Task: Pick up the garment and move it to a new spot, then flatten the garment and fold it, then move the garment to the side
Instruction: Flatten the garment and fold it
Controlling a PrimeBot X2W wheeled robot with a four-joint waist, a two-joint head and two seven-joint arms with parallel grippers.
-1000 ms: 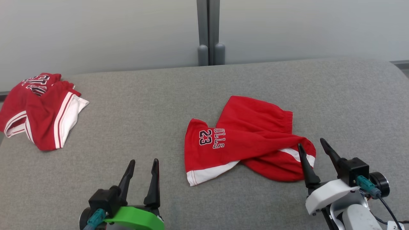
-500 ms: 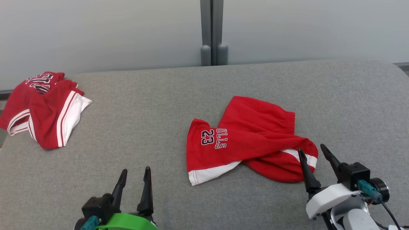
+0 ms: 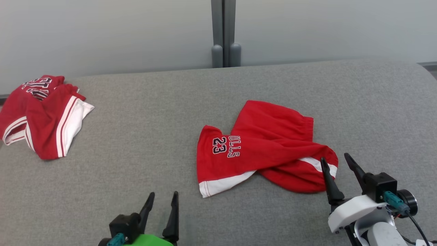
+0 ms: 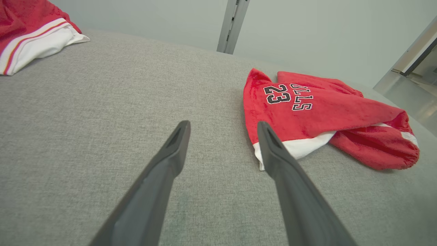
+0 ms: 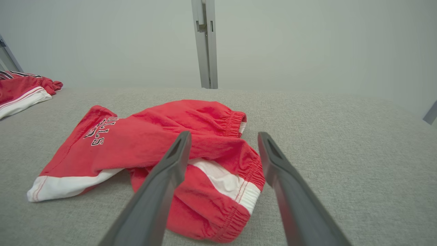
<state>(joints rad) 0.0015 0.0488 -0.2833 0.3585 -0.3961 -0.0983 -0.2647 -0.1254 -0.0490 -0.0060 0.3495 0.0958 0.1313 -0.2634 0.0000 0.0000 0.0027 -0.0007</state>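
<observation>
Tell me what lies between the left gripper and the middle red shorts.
Nothing but bare grey upholstery; the head view shows that gap between left gripper and middle red shorts.

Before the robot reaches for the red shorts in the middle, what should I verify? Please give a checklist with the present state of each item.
1. The right hand is open: ok.
2. The left hand is open: ok.
3. Nothing lies on the red shorts: ok.
4. The shorts lie flat: not ok, they are twisted and bunched.
5. The right hand is at the shorts' right end: ok; whether it touches them: cannot tell.
6. The second red garment lies apart, at the far left: ok.
</observation>
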